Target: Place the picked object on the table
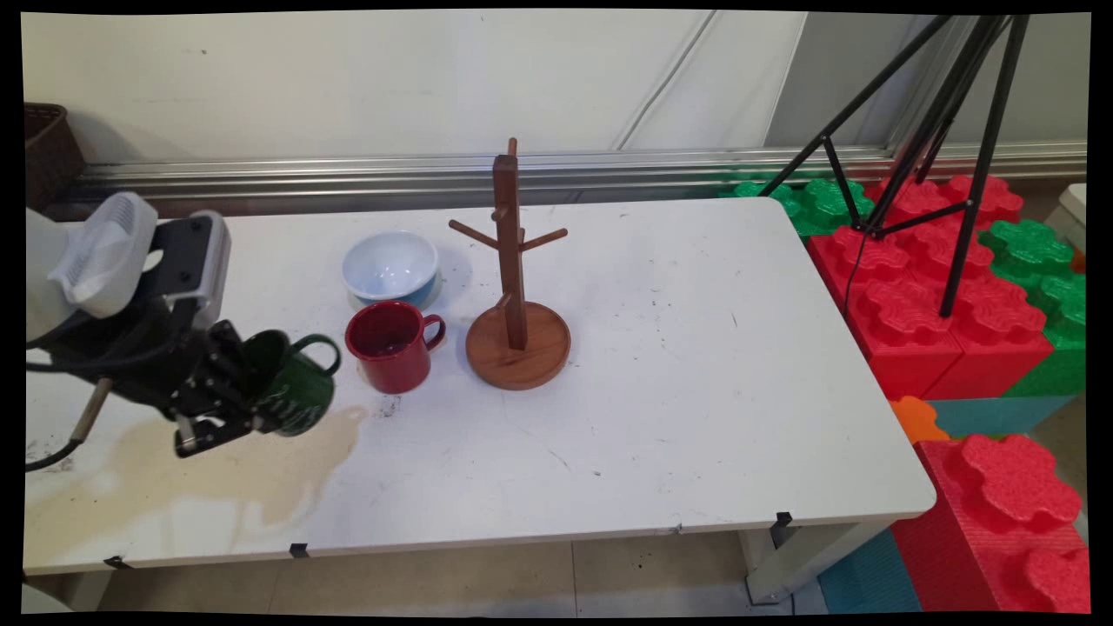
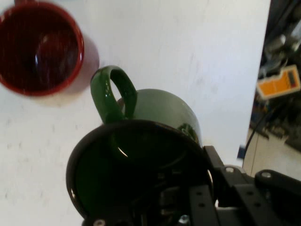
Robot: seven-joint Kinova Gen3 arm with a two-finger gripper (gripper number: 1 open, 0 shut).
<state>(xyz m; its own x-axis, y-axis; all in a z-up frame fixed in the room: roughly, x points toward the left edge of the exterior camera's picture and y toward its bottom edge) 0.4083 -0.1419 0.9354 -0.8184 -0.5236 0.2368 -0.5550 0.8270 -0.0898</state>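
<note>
A: Looking down the hand view, I see my gripper has the green mug by its rim, one finger inside the cup and the rest of the linkage outside its wall. The fingers are pinching that rim.

B: Is the mug on the bench or off it?

A: From the main view the green mug hangs tilted in the gripper above the left part of the bench, its mouth turned towards the hand and its handle pointing away from the fingers. Whether its lower edge touches the surface, I cannot tell.

B: What is nearest to it?

A: A red mug stands upright just beyond the fingers, close to the green handle but apart from it; in the hand view the red mug sits off the handle's side with white bench between them. Past the red mug, further from the fingers, is a pale blue bowl, touching it or nearly so. Beside those two stands a wooden mug tree on a round base, its pegs bare.

B: Anything under the hand?

A: A wide brownish stain spreads over the bench below and in front of the fingers.

B: And off the bench?

A: Red and green foam blocks and a black tripod, well away from the fingers.
</note>
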